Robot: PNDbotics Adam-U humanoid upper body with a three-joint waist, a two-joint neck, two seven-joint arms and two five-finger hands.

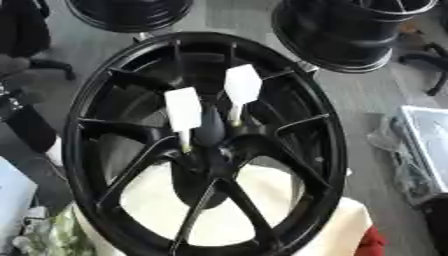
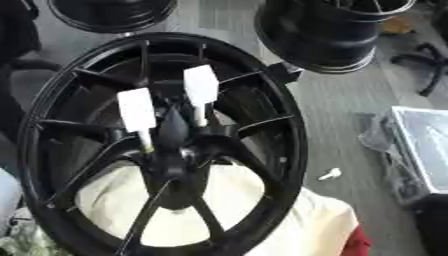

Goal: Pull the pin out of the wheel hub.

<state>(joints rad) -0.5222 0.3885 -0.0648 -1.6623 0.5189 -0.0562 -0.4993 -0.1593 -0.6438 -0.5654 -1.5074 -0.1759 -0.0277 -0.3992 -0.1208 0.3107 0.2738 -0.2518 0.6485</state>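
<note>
A large black spoked wheel (image 1: 302,100) fills the middle of both views, lying over a cream cloth (image 1: 262,200). Its hub (image 1: 210,150) sits at the centre, with a black cone rising from it. Two pins with white cube-shaped heads stand upright in the hub: the left pin (image 1: 183,110) and the right pin (image 1: 241,86), each on a thin pale shaft going down into the hub. Neither of my hands shows in either view.
Two more black wheels lie on the grey floor behind, one at the top left (image 1: 131,15) and one at the top right (image 1: 350,35). A box with clear plastic wrap (image 1: 420,145) sits at the right. A small white piece (image 2: 330,174) lies on the floor.
</note>
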